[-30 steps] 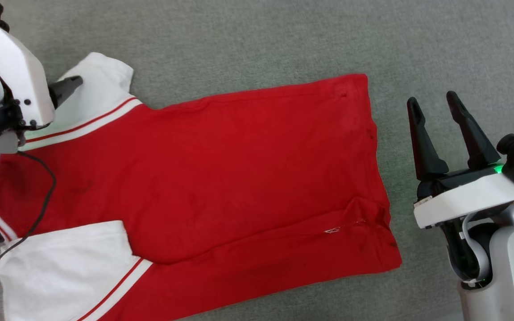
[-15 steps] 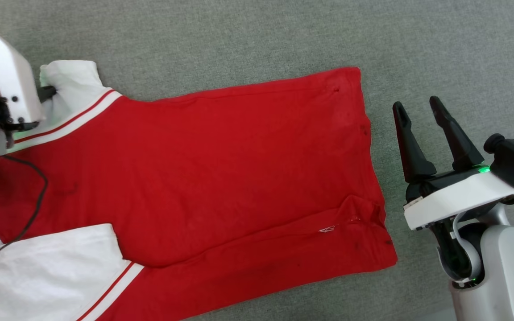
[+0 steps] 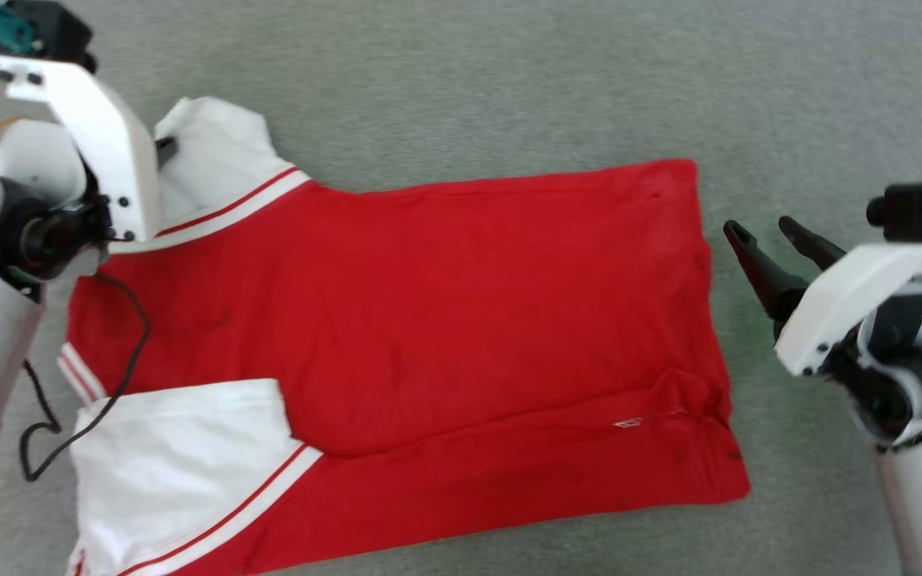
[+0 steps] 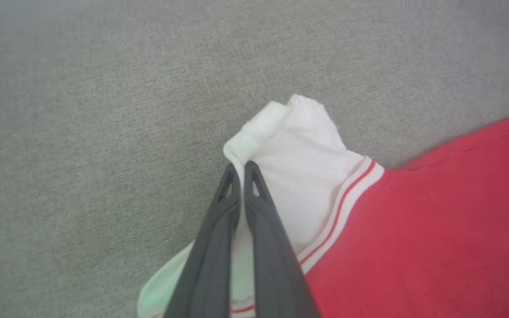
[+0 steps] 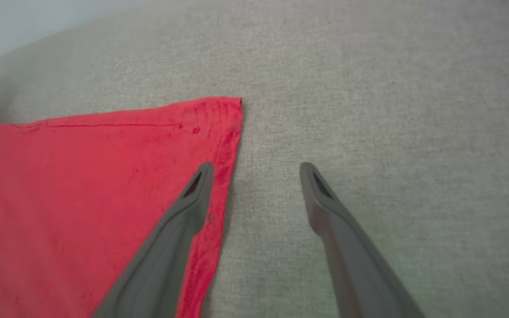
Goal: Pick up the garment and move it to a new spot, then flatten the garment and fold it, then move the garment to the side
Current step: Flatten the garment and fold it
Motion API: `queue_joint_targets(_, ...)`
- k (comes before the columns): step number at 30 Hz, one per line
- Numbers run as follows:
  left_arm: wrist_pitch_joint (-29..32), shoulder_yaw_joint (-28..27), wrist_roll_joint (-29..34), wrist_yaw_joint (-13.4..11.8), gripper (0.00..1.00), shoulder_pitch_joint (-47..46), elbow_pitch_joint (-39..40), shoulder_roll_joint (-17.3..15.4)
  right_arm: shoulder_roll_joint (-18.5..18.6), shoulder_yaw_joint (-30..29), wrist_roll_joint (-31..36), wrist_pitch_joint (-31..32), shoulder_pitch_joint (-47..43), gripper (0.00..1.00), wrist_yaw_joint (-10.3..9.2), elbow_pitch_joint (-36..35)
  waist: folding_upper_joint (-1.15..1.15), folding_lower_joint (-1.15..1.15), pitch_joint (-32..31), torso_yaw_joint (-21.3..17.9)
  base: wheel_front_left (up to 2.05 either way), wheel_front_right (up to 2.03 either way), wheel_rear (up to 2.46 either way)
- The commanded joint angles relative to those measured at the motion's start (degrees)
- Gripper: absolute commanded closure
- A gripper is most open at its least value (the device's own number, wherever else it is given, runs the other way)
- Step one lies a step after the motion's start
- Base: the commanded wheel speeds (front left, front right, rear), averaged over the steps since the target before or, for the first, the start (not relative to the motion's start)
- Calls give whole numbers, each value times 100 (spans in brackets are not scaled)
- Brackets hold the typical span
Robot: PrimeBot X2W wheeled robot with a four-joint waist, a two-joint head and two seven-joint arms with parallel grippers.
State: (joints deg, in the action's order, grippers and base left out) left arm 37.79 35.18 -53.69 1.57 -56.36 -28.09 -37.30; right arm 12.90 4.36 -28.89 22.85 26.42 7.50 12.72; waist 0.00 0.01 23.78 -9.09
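Observation:
The garment (image 3: 429,304), a red T-shirt with white sleeves, lies spread on the grey surface with its collar to the left and its hem to the right. My left gripper (image 3: 166,149) sits at the far white sleeve (image 3: 217,156), mostly hidden behind its white wrist bracket. The left wrist view has the left gripper (image 4: 241,170) shut on the bunched edge of that sleeve (image 4: 298,163). My right gripper (image 3: 757,228) stands open just beyond the hem's far corner. In the right wrist view the right gripper (image 5: 256,170) straddles the hem edge of the garment (image 5: 82,185), one finger over red cloth and one over bare surface.
Grey woven fabric (image 3: 509,80) surrounds the shirt on all sides. A black cable (image 3: 121,376) from my left arm hangs over the collar end and the near white sleeve (image 3: 181,456). A folded crease with a small white logo (image 3: 629,422) runs near the hem.
The left gripper has shut on the far sleeve's edge, and the sleeve is now bunched up. The right gripper has tipped down closer to the hem. The head camera has shifted.

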Motion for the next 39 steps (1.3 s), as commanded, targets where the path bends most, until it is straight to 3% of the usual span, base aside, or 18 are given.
queue_joint_targets(1,-56,21,46,39,100,-41,44,23,27,19,-64,137,144,0,-2,85,0,-1,-92,178,0,0,0)
queue_joint_targets(7,-321,92,191,69,100,-131,430,162,259,124,-292,1206,930,0,-2,936,0,-1,44,531,0,0,0)
queue_joint_targets(16,-552,162,240,121,100,-19,751,268,116,487,-290,1918,1570,0,-2,2240,0,-1,272,821,0,0,0)
queue_joint_targets(19,-591,165,202,151,100,7,745,298,90,604,-318,1915,1663,60,-2,2514,0,-1,293,863,0,0,0)
queue_joint_targets(20,-607,168,202,155,100,5,733,307,85,647,-333,1959,1689,100,-1,2617,0,-1,294,877,0,0,0)
queue_joint_targets(25,-773,128,149,185,100,110,609,337,170,834,-413,1794,1883,100,0,2640,0,-1,188,907,0,0,0)
queue_joint_targets(31,-1240,-37,27,160,100,466,541,323,580,1043,-501,1506,1853,100,-2,2071,0,-1,-224,923,0,0,0)
queue_joint_targets(32,-1554,-186,-77,82,100,798,655,284,724,1126,-546,1393,1567,100,-2,1640,0,-1,-471,931,0,0,0)
queue_joint_targets(39,-2283,-542,-437,-223,100,2055,1232,195,858,908,-533,1187,456,100,-2,727,0,-1,-983,944,0,0,0)
